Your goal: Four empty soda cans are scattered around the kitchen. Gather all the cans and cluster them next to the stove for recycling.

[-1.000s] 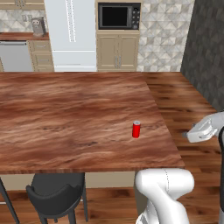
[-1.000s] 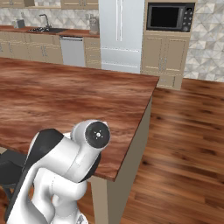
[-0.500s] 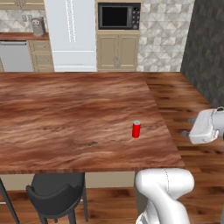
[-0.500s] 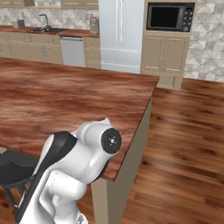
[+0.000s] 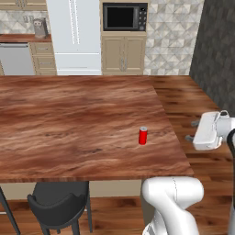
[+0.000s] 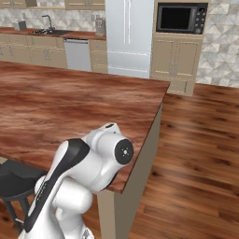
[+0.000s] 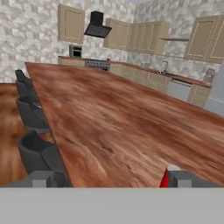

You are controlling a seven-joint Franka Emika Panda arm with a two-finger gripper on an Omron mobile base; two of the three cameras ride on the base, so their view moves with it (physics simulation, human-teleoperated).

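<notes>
A red soda can (image 5: 143,136) with a silver top stands upright on the wooden counter (image 5: 69,124), near the right edge of it and a little toward the near corner. Nothing touches the can. In the hand view the same can (image 7: 165,178) appears as a small red piece at the bottom, just beside the right finger tip.

The claw (image 5: 193,130) hangs in the air to the right of the counter, above the wooden floor (image 5: 193,96), well above the height of the can and well apart from it. Its two small dark fingers (image 5: 195,123) point left, toward the counter, and they stand wide apart with nothing between them. In the hand view the two finger tips (image 7: 43,178) are also far from each other, at the two sides of the bottom.

At the far end of the room in the hand view, the stove (image 7: 97,64) stands under a dark hood (image 7: 97,27), behind the long counter. Dark stools (image 7: 33,113) stand in a row along the left side of the counter there. In the left base view a white refrigerator (image 5: 75,36) and a microwave (image 5: 124,16) stand behind the counter, and a dark stool (image 5: 59,204) stands at its near edge.
</notes>
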